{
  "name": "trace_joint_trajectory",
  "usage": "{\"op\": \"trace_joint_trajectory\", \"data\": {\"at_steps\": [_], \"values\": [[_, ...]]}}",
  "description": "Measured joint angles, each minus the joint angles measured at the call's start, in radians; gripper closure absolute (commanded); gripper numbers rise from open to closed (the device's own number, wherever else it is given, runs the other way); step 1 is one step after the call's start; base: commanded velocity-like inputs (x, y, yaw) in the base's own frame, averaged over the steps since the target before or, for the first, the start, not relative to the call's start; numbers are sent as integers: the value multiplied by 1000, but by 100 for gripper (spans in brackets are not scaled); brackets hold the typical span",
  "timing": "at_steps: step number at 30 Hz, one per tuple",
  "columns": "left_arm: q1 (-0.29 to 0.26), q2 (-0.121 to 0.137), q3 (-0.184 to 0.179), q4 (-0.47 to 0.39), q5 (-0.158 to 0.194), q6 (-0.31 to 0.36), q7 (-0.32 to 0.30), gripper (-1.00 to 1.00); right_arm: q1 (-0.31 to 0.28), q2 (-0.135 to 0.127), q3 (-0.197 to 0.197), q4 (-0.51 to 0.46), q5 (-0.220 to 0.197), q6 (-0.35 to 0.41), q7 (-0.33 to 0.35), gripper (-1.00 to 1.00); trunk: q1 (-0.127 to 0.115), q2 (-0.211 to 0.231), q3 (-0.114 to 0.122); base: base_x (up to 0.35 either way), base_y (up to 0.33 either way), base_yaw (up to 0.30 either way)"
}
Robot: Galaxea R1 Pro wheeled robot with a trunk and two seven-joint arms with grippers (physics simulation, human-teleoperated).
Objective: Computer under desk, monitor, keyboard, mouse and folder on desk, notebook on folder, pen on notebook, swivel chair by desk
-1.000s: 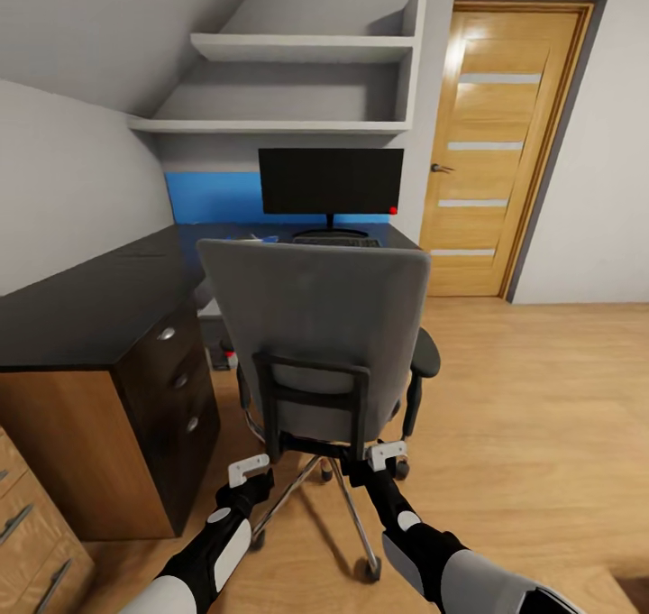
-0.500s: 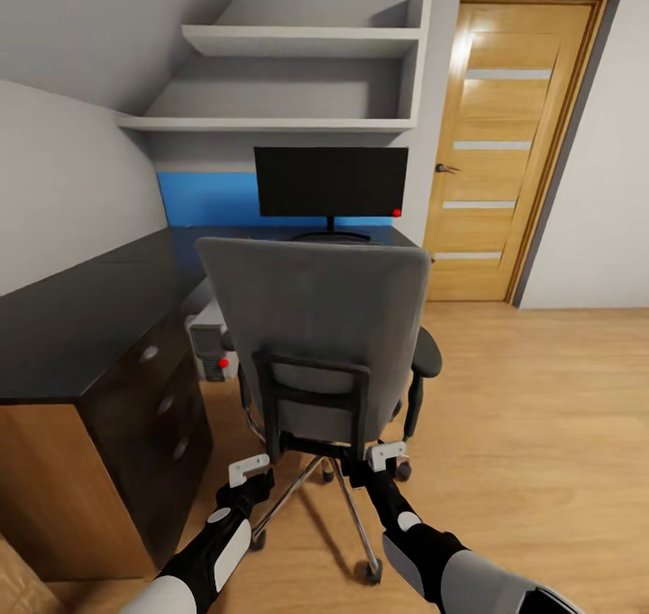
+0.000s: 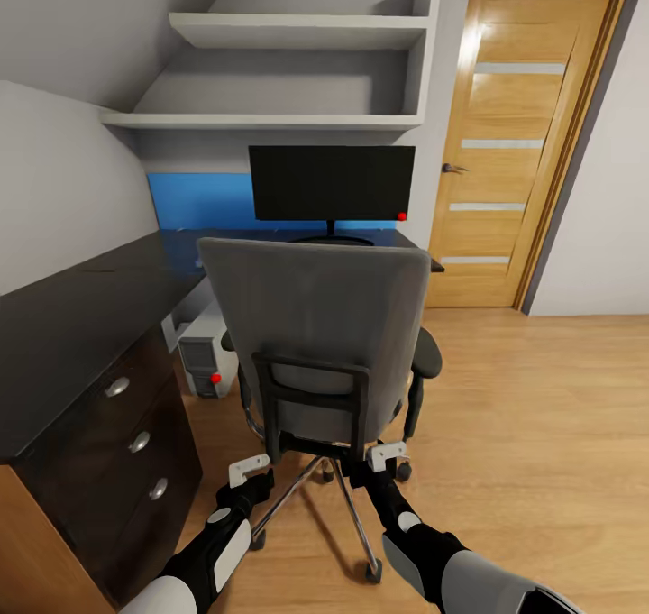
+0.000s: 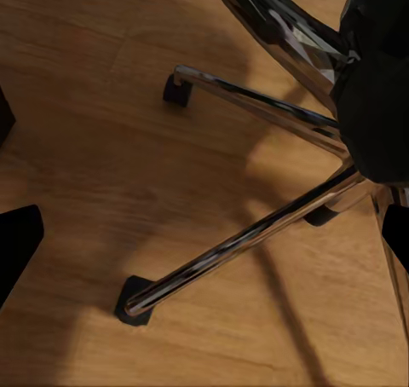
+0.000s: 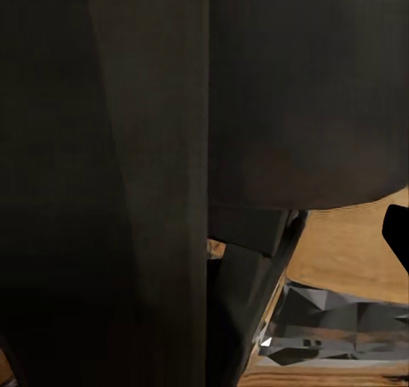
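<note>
The chair (image 3: 315,334) stands with its grey back toward the robot, just in front of the desk (image 3: 81,316). Its metal legs and casters rest on the wood floor (image 3: 541,416). Both arms reach forward and low, to the underside of the chair back. The left gripper (image 3: 250,471) is at the left of the black back frame, and the right gripper (image 3: 386,456) is at the right of it, close to the right armrest. From the head view I cannot tell how far either pair of jaws is open, or if they hold the frame. In the left wrist view two chrome legs (image 4: 247,242) with black casters cross the floor, and dark finger tips show at the edges, apart from each other. The right wrist view is very close to a dark chair part (image 5: 145,174), so nothing is clear there.

Behind the chair, the monitor (image 3: 332,184) stands on the desk, with a red dot at its lower right corner. The computer (image 3: 203,354) is on the floor under the desk, also with a red dot. No readable writing is visible on any thing.
</note>
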Motion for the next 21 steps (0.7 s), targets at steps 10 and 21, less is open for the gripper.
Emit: {"op": "trace_joint_trajectory", "data": {"at_steps": [10,21], "values": [[0,0,0,8,0,0,0,-100,0,0,1,-2,1,0,0,-100,0,0,0,325,0,0],[0,-1,0,10,1,0,1,-100,0,0,1,-1,0,0,0,-100,0,0,0,325,0,0]]}}
